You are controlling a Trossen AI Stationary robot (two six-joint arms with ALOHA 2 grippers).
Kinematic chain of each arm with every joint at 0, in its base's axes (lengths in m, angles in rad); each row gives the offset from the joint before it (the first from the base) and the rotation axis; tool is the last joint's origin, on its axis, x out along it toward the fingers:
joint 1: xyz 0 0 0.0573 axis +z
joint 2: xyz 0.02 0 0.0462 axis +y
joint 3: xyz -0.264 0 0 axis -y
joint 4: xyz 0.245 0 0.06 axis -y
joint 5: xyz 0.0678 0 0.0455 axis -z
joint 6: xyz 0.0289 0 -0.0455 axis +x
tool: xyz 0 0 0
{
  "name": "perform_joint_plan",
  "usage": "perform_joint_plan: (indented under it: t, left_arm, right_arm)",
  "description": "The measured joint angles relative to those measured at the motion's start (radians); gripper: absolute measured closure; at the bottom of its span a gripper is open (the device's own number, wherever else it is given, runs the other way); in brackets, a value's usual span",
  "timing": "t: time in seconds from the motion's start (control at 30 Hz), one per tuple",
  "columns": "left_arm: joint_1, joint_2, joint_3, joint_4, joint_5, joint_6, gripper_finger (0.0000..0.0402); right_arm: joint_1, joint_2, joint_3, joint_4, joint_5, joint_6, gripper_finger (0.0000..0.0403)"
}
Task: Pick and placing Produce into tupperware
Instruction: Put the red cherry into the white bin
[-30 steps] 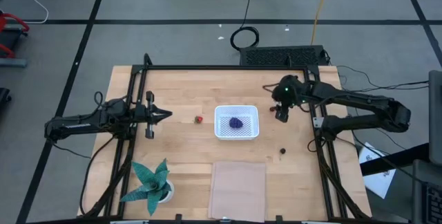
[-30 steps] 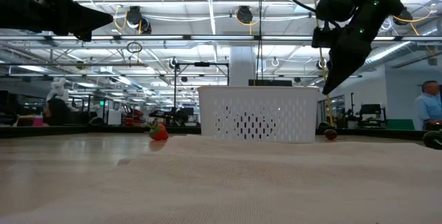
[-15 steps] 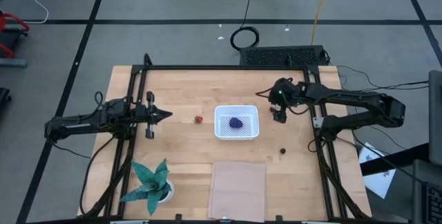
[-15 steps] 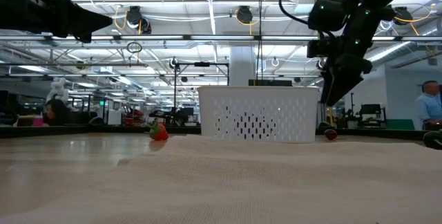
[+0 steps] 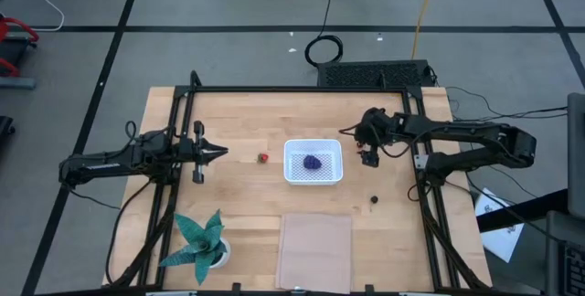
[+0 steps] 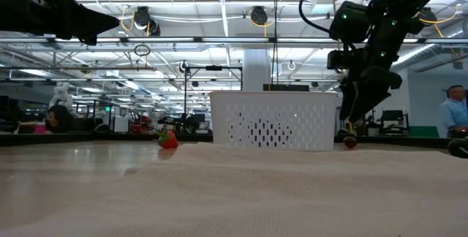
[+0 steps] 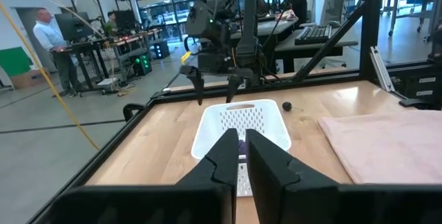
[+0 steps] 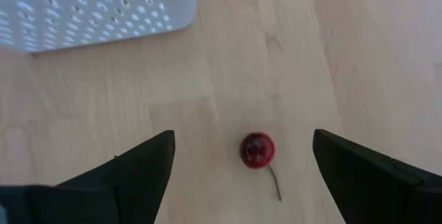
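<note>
Desk (image 5: 238, 113): light wood, black frame. No legible brand, label or writing.

Tupperware (image 5: 313, 162): white, perforated, mid-desk; holds purple lump (image 5: 313, 162).

Red piece (image 5: 262, 158): on desk, left of tupperware.

Dark red ball with stem (image 8: 257, 149): on desk beside tupperware, between spread fingers of right end effector (image 5: 369, 156).


Left end effector (image 5: 219, 152): fingers clenched together, empty, raised left of red piece.

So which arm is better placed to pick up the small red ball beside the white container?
The right: its open pincer hangs directly over the ball, beside the white container. The left pincer waits across the table.
</note>
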Motion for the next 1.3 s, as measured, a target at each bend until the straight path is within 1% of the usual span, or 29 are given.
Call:
perform_joint_plan:
  t: [0.13, 0.27, 0.4, 0.47, 0.7, 0.87, 0.93, 1.03, 1.2, 1.3]
  left_arm:
    - [0.000, 0.000, 0.000, 0.000, 0.000, -0.001, 0.0369]
    - [0.000, 0.000, 0.000, 0.000, 0.000, -0.001, 0.0369]
    - [0.000, 0.000, 0.000, 0.000, 0.000, -0.002, 0.0369]
    - [0.000, 0.000, 0.000, 0.000, 0.000, -0.002, 0.0369]
    - [0.000, 0.000, 0.000, 0.000, 0.000, -0.004, 0.0369]
    - [0.000, 0.000, 0.000, 0.001, 0.000, -0.004, 0.0369]
    - [0.000, 0.000, 0.000, 0.001, 0.000, -0.004, 0.0369]
    - [0.000, 0.000, 0.000, 0.001, 0.000, -0.004, 0.0369]
    - [0.000, 0.000, 0.000, 0.001, 0.000, -0.004, 0.0369]
    - [0.000, 0.000, 0.000, 0.001, 0.000, -0.004, 0.0369]
  right_arm:
    - [0.000, 0.000, 0.000, 0.040, 0.002, 0.032, 0.0067]
    - [0.000, 0.000, 0.000, 0.080, 0.003, 0.116, 0.0067]
    - [0.000, 0.000, 0.000, 0.086, 0.010, 0.183, 0.0067]
    - [-0.001, 0.000, 0.000, 0.083, 0.032, 0.212, 0.0067]
    - [-0.045, 0.000, -0.001, 0.051, 0.039, 0.319, 0.0067]
    - [-0.080, 0.000, -0.001, 0.045, 0.041, 0.459, 0.0067]
    - [-0.082, 0.000, -0.001, 0.039, 0.042, 0.453, 0.0067]
    - [-0.084, 0.017, -0.001, 0.038, 0.033, 0.402, 0.0067]
    - [-0.084, 0.093, -0.002, 0.030, 0.031, 0.380, 0.0067]
    - [-0.084, 0.127, -0.002, 0.034, 0.005, 0.353, 0.0067]
